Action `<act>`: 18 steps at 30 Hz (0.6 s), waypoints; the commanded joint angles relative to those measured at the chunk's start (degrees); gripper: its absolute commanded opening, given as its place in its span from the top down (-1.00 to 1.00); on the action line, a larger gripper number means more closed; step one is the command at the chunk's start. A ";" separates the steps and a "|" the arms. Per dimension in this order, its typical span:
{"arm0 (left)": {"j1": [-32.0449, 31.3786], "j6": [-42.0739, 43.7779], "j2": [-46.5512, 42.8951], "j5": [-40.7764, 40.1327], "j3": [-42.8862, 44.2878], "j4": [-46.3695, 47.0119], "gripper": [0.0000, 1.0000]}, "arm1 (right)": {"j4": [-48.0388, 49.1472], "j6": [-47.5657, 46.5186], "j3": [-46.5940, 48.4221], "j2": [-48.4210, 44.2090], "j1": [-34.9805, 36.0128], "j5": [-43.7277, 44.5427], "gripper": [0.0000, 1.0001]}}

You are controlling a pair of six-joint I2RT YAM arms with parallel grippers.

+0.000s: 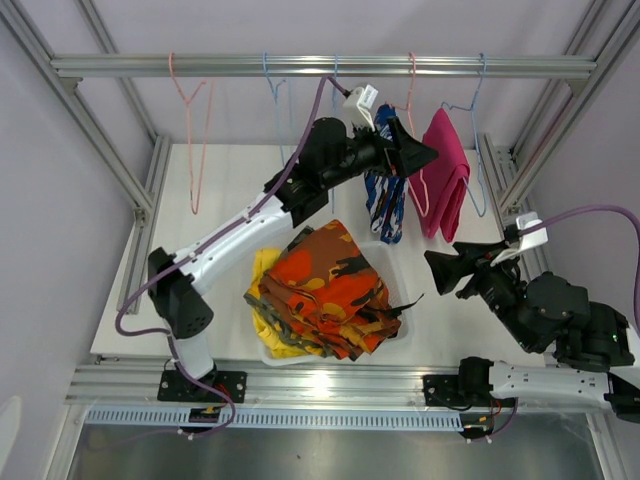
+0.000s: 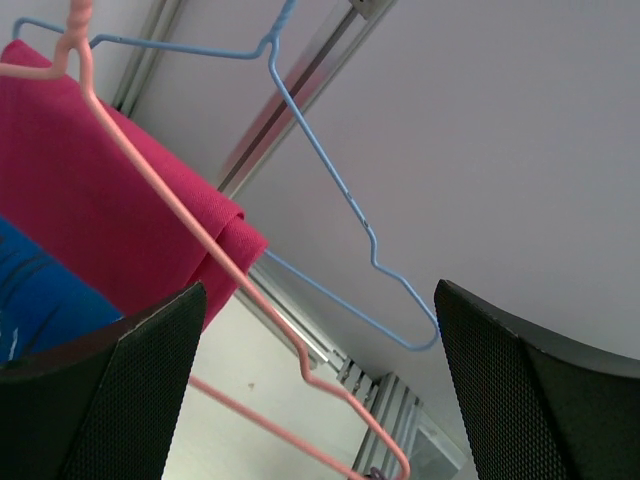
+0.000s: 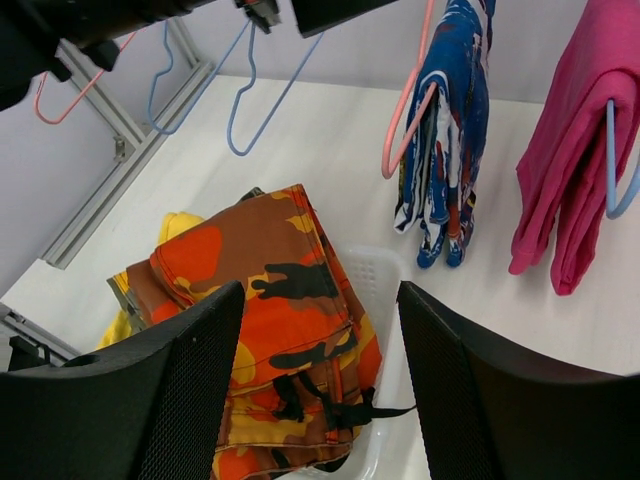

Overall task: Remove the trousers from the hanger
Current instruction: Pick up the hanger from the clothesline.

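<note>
Right fingers (image 3: 190, 400) are nearest the base, apart, nothing between them. They point left over the bin (image 3: 378, 272) and sit well apart from anything hung.

The bin sits on the counter (image 1: 230, 190). Orange trousers (image 1: 330, 290) lie folded on top of the pile, with yellow trousers (image 1: 262, 268) poking out under them on the left. These are off their hangers.

Two pairs are left to remove. Blue trousers (image 1: 385, 205) are draped over the bar of the pink hanger (image 3: 405, 130), fold on top, loose ends down. Their long axis is vertical, pointing at the counter behind the bin. Pink trousers (image 1: 448, 172) hang the same way on the blue hanger (image 3: 620, 190), just right of the blue pair. Both hangers hook on the rail (image 1: 200, 66) at the back.

Left fingers (image 2: 120, 400) are up at the hangers, spread wide, gripping nothing. In the wrist view the blue cloth is at the lower left, right by one finger, with the pink cloth beyond it. The pink hanger's wire crosses the gap in that view; I can't tell if it really lies between the fingers.

The left arm is much nearer the blue pair, whose fold lies just beside and below its fingers. The next grasp probably means dropping onto that fold and closing across the cloth, not on the wire. The right arm could take the lower ends.
</note>
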 commanded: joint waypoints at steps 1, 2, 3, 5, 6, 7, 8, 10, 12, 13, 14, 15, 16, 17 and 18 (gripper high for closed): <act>0.70 -3.75 3.26 3.50 5.35 4.49 -0.99 | -1.04 1.66 1.73 -1.30 0.12 0.75 -0.34; 0.70 -4.10 3.97 3.59 6.22 4.84 -0.99 | -0.69 1.66 1.21 -1.74 0.12 -0.13 -0.33; 0.79 -4.45 5.45 3.59 7.02 5.19 -0.99 | 0.79 0.79 0.51 -2.09 0.12 -0.83 -0.34; 0.88 -4.89 6.96 3.94 8.33 5.81 -0.99 | 2.38 -0.27 -0.90 -3.05 0.12 -3.28 -0.34; 1.14 -5.15 7.57 4.11 9.47 5.99 -0.99 | 2.91 -0.62 -1.86 -2.97 0.12 -4.17 -0.34; 1.32 -5.42 9.06 4.37 9.92 6.16 -0.99 | 3.70 -0.88 -2.13 -2.97 0.12 -4.61 -0.34; 1.49 -5.94 9.77 4.64 11.05 6.25 -0.99 | 3.88 -0.97 -2.31 -2.80 0.12 -5.23 -0.33; 2.02 -6.73 11.87 4.99 12.56 6.60 -0.99 | 4.06 -1.32 -2.48 -2.01 0.12 -5.41 -0.34; 2.81 -7.44 13.20 5.69 14.05 7.22 -0.97 | 4.32 -1.85 -2.49 -0.78 0.12 -5.32 -0.33; 3.16 -7.96 13.81 6.22 14.40 7.65 -0.96 | 4.76 -2.03 -2.75 -0.43 0.12 -5.41 -0.33; 3.86 -9.27 14.86 7.27 15.10 8.79 -0.91 | 5.28 -2.55 -2.92 0.27 0.12 -5.32 -0.33; 4.13 -9.90 15.31 7.80 15.20 9.67 -0.87 | 5.64 -2.82 -3.10 0.72 0.12 -5.41 -0.32; 4.31 -10.42 15.75 8.07 15.28 10.37 -0.83 | 5.73 -3.26 -3.19 1.16 0.12 -5.41 -0.32; 4.57 -11.13 15.93 8.59 15.37 11.60 -0.69 | 5.81 -3.78 -3.28 1.51 0.12 -5.50 -0.32; 4.75 -11.31 16.36 8.77 15.37 12.05 -0.60 | 5.81 -3.96 -3.19 1.95 0.12 -5.41 -0.32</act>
